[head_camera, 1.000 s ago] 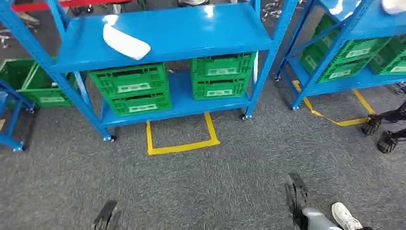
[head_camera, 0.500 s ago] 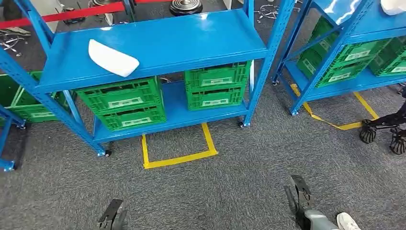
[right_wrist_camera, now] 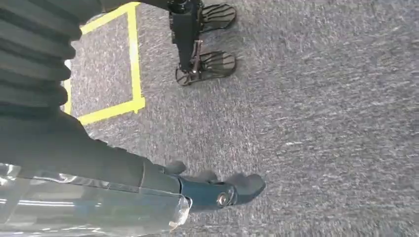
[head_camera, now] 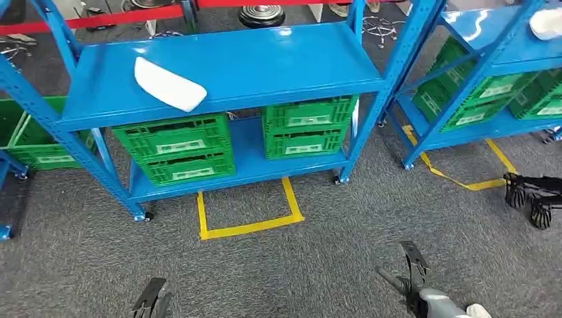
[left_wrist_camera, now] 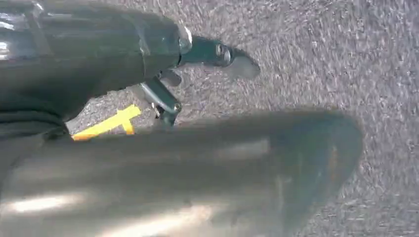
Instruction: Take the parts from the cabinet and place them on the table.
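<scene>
A white part [head_camera: 169,84] lies flat on the top shelf of the blue cabinet [head_camera: 225,59], toward that shelf's left side, well apart from both hands. The left hand [head_camera: 151,301] hangs low at the bottom edge of the head view, over grey carpet; in the left wrist view its dark fingers [left_wrist_camera: 217,52] stretch out straight with nothing between them, so it holds nothing. The right hand [head_camera: 414,281] hangs low as well, further to the right; in the right wrist view its fingers [right_wrist_camera: 232,190] reach out over the carpet [right_wrist_camera: 321,123], spread and holding nothing.

Between the hands and the cabinet, a yellow tape outline [head_camera: 248,209] is stuck to the floor just in front of the cabinet's lower shelf. On that lower shelf stand green crates [head_camera: 175,146], stacked in pairs, one stack on the left and another [head_camera: 306,127] to the right. More green crates [head_camera: 30,132] sit at the far left. To the right stands a second blue cabinet [head_camera: 490,46] with green crates [head_camera: 484,86] under its top shelf and another white part [head_camera: 547,23] on top. A red band [head_camera: 99,16] runs behind the first cabinet.
</scene>
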